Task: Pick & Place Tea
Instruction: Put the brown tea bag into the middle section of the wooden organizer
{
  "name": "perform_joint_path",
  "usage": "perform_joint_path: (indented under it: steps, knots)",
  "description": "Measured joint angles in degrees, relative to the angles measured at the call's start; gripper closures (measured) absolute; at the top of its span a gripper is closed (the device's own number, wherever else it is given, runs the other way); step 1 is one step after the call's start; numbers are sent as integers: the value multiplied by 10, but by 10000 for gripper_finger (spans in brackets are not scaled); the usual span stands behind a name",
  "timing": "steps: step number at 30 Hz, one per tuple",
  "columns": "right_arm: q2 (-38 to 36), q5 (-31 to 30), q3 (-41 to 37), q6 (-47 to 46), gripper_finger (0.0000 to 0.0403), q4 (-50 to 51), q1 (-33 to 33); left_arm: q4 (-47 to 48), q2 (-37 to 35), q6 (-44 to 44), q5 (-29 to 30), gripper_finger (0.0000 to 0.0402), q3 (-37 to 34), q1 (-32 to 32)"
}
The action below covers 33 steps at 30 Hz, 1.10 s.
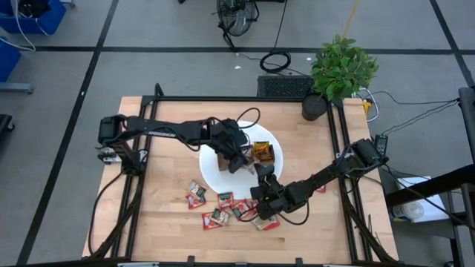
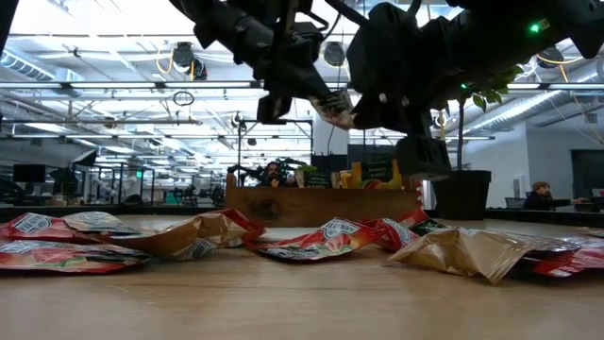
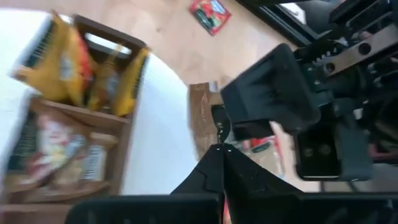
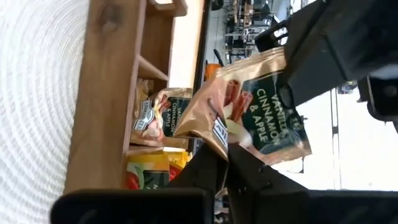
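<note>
**Tan sachet pinched above the wooden tray**

Left gripper [image 1: 239, 157] well above the wooden tray [image 1: 251, 154] on the white plate [image 1: 211, 174], fingers pressed together on a tan tea sachet [image 4: 249, 115] labelled vanilla, cinnamon and apple; right gripper [image 1: 261, 180] at the plate's near edge, fingertips also closed on that sachet; yellow sachets [image 3: 74, 65] upright in the tray's end compartment; red and tan sachets [image 1: 215, 211] scattered on the table [image 1: 163, 222] near the plate.
</note>
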<state>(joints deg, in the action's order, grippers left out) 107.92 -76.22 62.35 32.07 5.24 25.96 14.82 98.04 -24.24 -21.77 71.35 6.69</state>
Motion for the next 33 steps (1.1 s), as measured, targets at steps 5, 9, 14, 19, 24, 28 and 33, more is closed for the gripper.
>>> perform_joint_path:
  steps: [5,9,14,19,24,28,33]
  knots:
    - [0,-3,0,-51,366,-1,3,38,-29,48,30,400,0,-1]
    - [0,-2,0,-112,361,1,16,71,-42,133,54,400,0,-4]
    - [-11,1,0,-187,361,40,39,96,-47,246,134,400,0,-20]
    - [-54,33,0,-307,360,134,46,74,-46,313,181,401,0,-27]
    - [-107,43,-17,-413,360,215,52,71,-40,354,218,401,0,-27]
    - [-162,43,-73,-434,360,182,53,55,-19,362,219,401,0,-22]
    - [-229,44,-158,-416,360,81,53,57,5,369,219,401,0,-11]
